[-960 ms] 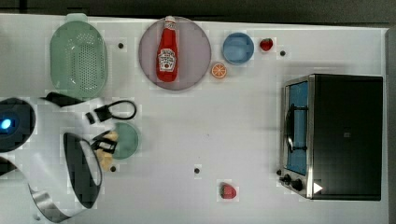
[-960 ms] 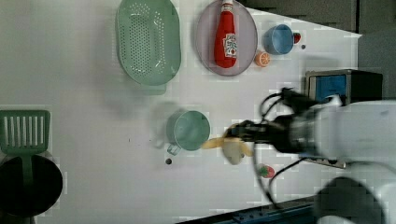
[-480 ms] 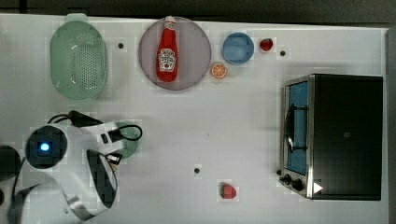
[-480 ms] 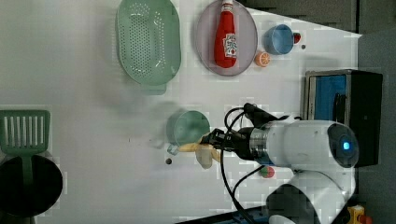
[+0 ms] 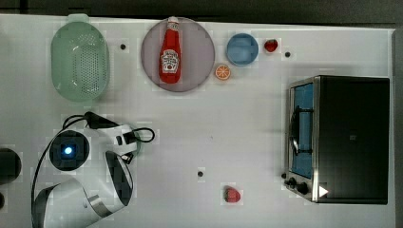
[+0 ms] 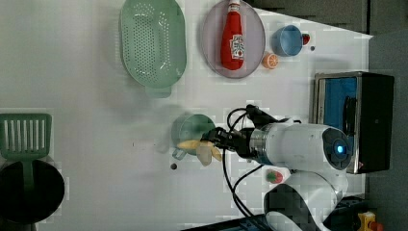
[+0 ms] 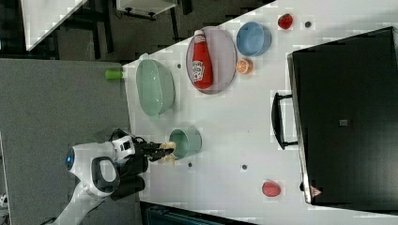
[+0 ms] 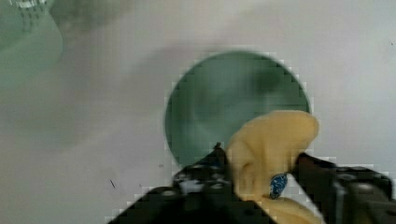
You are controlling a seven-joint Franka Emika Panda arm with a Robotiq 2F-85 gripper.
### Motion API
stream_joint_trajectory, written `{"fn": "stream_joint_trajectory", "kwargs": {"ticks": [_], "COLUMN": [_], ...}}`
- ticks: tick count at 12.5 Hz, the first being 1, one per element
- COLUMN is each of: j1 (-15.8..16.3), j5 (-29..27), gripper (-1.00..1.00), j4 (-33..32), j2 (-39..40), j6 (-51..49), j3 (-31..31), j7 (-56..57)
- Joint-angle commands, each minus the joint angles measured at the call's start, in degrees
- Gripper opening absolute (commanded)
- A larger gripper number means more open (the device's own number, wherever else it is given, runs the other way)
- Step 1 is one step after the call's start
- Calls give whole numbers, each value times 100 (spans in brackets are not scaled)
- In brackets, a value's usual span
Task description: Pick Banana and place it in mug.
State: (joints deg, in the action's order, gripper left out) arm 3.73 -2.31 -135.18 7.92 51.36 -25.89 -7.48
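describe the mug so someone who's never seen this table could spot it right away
In the left view, start at the big pale-green perforated colander; just below it stands the mug, at the tip of the gripper holding the banana. It is a smaller, solid-walled muted-green round with a little side handle, unlike the blue cup.

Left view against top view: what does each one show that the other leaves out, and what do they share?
Left view: the banana in the gripper at the rim of the mug, plus a green spatula. Top view: the arm lies over that spot, and the near strawberry sits whole. Both: colander, ketchup bottle on its plate, blue cup, oven.
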Motion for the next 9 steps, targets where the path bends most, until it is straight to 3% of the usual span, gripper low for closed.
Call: {"fn": "stream_joint_trajectory", "kwargs": {"ticks": [1, 3, 7, 9], "j1": [-36, -47, -85, -145], "j5": [-151, -151, -177, -178], "gripper": [52, 97, 100, 100], "j4": [11, 0, 139, 347], "j2": [148, -3, -647, -1197], "j6": [182, 104, -72, -820], "j3": [-2, 49, 140, 429], "j7": [-246, -245, -246, -244]}}
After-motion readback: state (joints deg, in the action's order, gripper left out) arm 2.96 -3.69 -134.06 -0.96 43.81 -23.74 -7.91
